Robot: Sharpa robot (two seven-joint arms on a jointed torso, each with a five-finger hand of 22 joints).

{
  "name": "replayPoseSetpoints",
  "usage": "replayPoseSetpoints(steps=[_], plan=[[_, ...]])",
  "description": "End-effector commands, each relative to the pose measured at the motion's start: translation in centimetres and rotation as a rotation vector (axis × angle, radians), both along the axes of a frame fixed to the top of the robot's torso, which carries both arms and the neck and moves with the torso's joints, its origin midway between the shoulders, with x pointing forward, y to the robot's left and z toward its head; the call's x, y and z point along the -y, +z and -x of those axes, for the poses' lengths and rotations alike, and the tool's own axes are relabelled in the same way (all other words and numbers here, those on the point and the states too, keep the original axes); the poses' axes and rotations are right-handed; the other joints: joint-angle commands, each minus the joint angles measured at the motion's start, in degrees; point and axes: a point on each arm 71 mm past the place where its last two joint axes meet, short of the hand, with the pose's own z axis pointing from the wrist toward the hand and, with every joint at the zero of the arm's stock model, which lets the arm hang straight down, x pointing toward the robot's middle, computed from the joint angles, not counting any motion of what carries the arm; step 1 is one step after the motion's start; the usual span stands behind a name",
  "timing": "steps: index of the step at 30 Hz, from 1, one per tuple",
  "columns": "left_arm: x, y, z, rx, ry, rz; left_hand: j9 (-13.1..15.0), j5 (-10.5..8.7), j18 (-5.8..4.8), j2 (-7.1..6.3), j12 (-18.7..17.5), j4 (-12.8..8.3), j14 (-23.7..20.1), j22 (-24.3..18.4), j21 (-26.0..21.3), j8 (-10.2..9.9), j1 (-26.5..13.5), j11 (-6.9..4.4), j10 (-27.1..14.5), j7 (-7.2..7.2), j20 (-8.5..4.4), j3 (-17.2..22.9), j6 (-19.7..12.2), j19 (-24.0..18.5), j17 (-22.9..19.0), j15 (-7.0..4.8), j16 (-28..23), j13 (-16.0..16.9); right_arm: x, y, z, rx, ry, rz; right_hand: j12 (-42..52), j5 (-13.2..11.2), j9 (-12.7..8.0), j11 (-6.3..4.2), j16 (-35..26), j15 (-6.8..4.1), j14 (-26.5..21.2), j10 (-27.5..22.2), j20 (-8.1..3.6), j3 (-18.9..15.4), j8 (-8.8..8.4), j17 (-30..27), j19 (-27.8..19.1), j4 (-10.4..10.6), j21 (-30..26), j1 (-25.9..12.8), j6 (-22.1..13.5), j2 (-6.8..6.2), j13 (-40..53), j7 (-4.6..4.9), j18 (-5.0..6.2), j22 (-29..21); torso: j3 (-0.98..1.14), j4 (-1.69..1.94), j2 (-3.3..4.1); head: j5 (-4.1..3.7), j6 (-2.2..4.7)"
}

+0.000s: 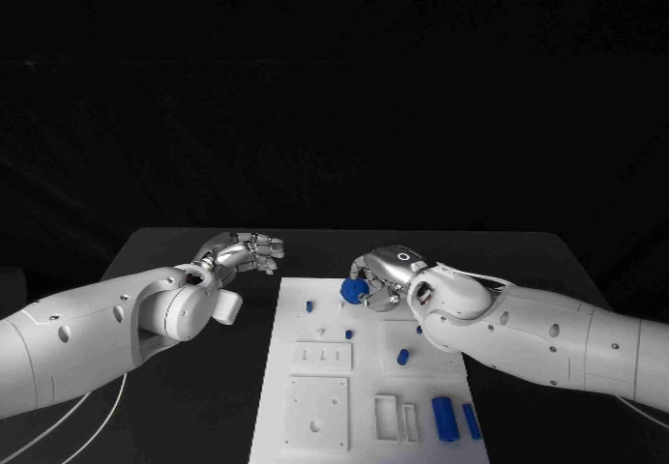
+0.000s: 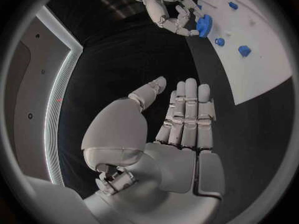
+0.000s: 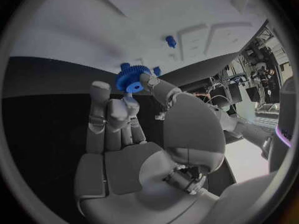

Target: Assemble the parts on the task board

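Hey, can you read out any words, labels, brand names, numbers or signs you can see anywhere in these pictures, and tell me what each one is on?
None can be read.
The task board, the blue gear held by the right hand, and the left hand carry no visible lettering.
In the right wrist view, a faint mark at the circle's rim is too blurred and cut off to read.

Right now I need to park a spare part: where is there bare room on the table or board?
Bare black table lies left of the task board, below the left hand. The board's far-left corner is fairly bare. Crowded: the far end, where the right hand holds the blue gear, and the near end's white blocks and blue cylinders.
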Motion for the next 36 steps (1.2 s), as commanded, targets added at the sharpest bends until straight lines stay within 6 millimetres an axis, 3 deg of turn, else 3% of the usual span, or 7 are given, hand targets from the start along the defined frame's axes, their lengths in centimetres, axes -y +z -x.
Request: replayPoseSetpoints(steps=[1, 13, 25, 36], plan=[[0.2, 0.1, 0.0, 0.008, -0.010, 0.005, 0.08, -0.21, 0.60, 0.28, -0.33, -0.01, -0.37, 1.03, 0.33, -0.40, -0.32, -0.21, -0.38, 0.16, 0.01, 0.25, -0.17, -0.28, -0.09, -0.16, -0.04, -0.04, -0.5, -0.1, 0.0, 0.033, 0.005, 0.020, -0.25, -0.25, 0.05, -0.42, -0.27, -0.26, 0.09, 0.05, -0.11, 0.31, 0.34, 0.08, 0.28, 0.14, 0.23, 0.38, 6.01, -0.29, -0.10, 0.52, 1.21, 1.08, -0.01, 0.07, -0.01, 0.09, -0.06], [0.2, 0.1, 0.1, 0.008, -0.009, 0.003, 0.09, -0.22, 0.60, 0.25, -0.33, -0.01, -0.37, 1.03, 0.34, -0.40, -0.34, -0.21, -0.38, 0.16, 0.01, 0.23, -0.16, -0.29, -0.10, -0.16, -0.03, -0.04, -2.4, -1.4, 0.5, 0.031, 0.020, 0.038, -0.30, -0.04, 0.09, -0.41, -0.29, -0.25, 0.09, 0.09, -0.11, 0.46, 0.25, 0.12, 0.30, 0.21, 0.23, 0.47, 5.93, -0.25, -0.11, 0.54, 1.21, 1.07, -0.08, 0.09, 0.00, 0.79, -0.02], [0.3, 0.2, 0.1, 0.008, -0.011, 0.003, 0.11, -0.23, 0.60, 0.23, -0.34, 0.01, -0.37, 1.03, 0.35, -0.41, -0.39, -0.21, -0.38, 0.17, 0.01, 0.22, -0.16, -0.29, -0.11, -0.15, -0.02, -0.04, -2.9, -2.8, 0.5, 0.011, 0.023, 0.065, -0.33, -0.14, 0.12, -0.38, -0.32, -0.23, 0.10, 0.11, -0.08, 0.46, 0.18, 0.14, 0.30, 0.26, 0.24, 0.42, 5.86, -0.32, -0.11, 0.56, 1.21, 1.06, 0.03, -0.02, 0.01, 0.69, 0.04], [0.3, 0.1, 0.1, 0.005, -0.012, 0.002, 0.12, -0.24, 0.60, 0.19, -0.34, 0.03, -0.37, 1.03, 0.36, -0.42, -0.44, -0.20, -0.39, 0.17, 0.02, 0.21, -0.16, -0.30, -0.14, -0.15, -0.01, -0.04, -3.3, -3.6, 0.3, -0.004, 0.017, 0.071, -0.44, -0.35, 0.13, -0.28, -0.42, -0.14, 0.10, 0.06, -0.02, 0.47, -0.10, 0.18, 0.23, 0.41, 0.21, 0.29, 5.53, -0.53, -0.12, 0.68, 1.21, 1.05, 0.12, -0.05, 0.05, 1.05, -0.21]])
